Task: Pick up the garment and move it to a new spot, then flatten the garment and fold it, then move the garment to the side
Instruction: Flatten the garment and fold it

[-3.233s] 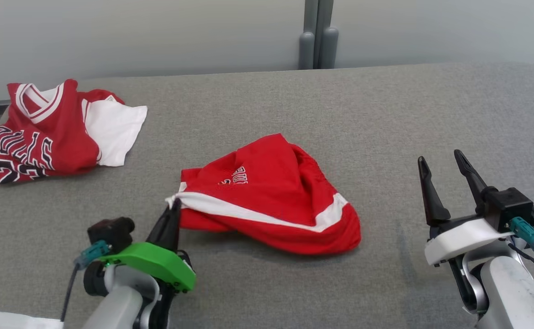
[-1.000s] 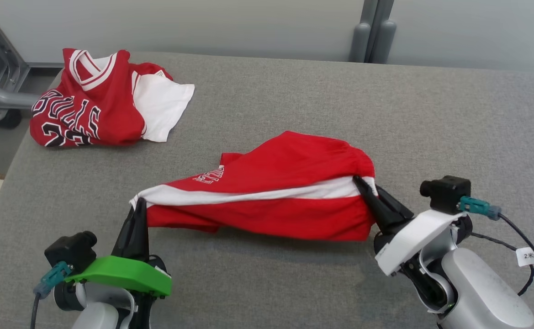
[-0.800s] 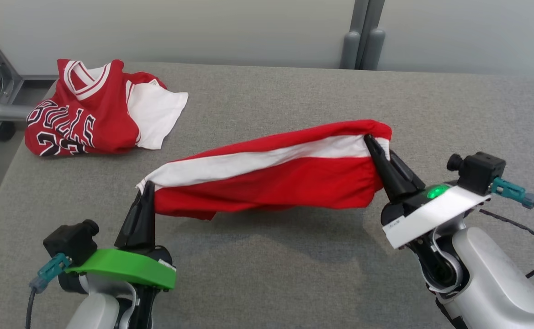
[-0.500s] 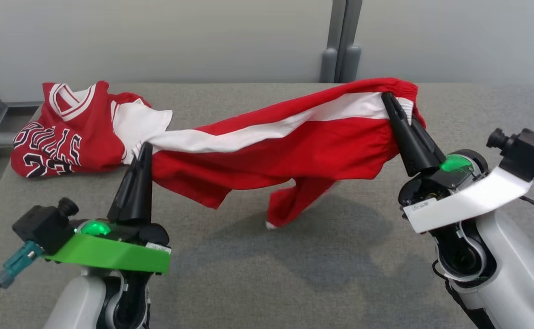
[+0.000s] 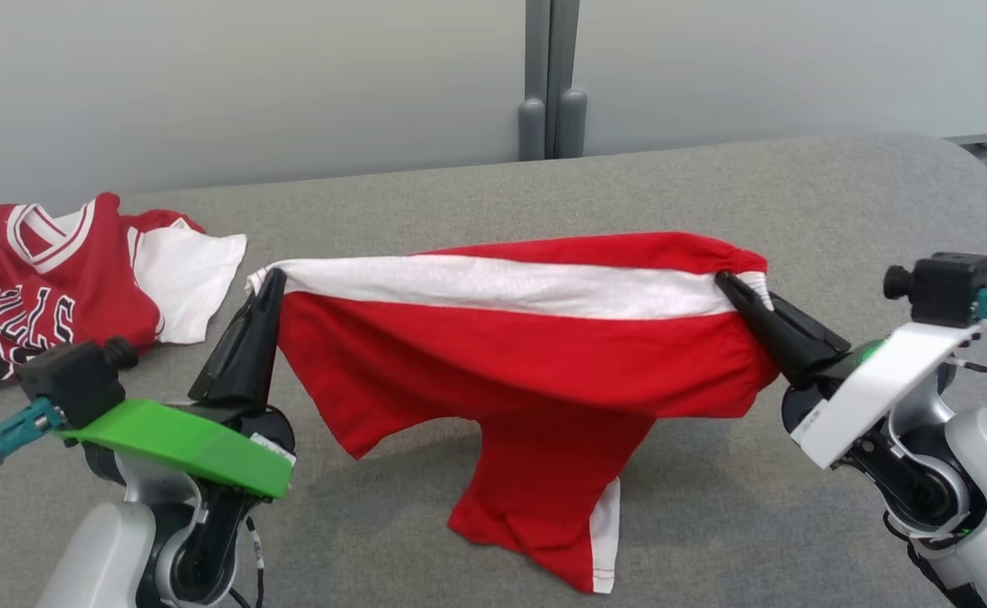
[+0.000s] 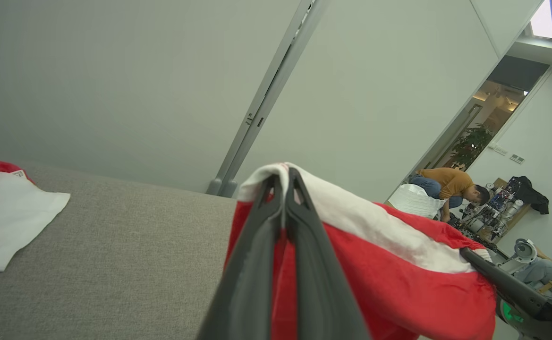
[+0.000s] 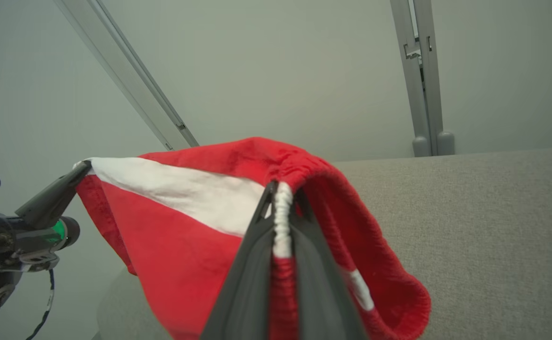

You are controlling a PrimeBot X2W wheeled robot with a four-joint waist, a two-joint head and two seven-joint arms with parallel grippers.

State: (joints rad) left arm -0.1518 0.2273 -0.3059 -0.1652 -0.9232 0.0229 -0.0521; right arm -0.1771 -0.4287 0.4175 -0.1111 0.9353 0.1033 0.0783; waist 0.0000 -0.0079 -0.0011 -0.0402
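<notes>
Red cloth shorts with a white stripe (image 5: 544, 363) hang stretched over the middle of the grey fabric table (image 5: 839, 194). The left claw (image 5: 273, 277) pinches one end tight, the right claw (image 5: 723, 279) the other. A red-and-white basketball shirt (image 5: 62, 270) lies by the far left corner.

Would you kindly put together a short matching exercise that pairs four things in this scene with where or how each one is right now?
Things:
1. red shorts
2. jersey
3. left gripper
4. right gripper

States:
A. lying crumpled on the grey table, far left
B. shut on the gathered elastic edge
C. held up and stretched sideways, one leg hanging down
D. shut on the white-striped corner at the other end

Pairs: 1-C, 2-A, 3-D, 4-B
</notes>
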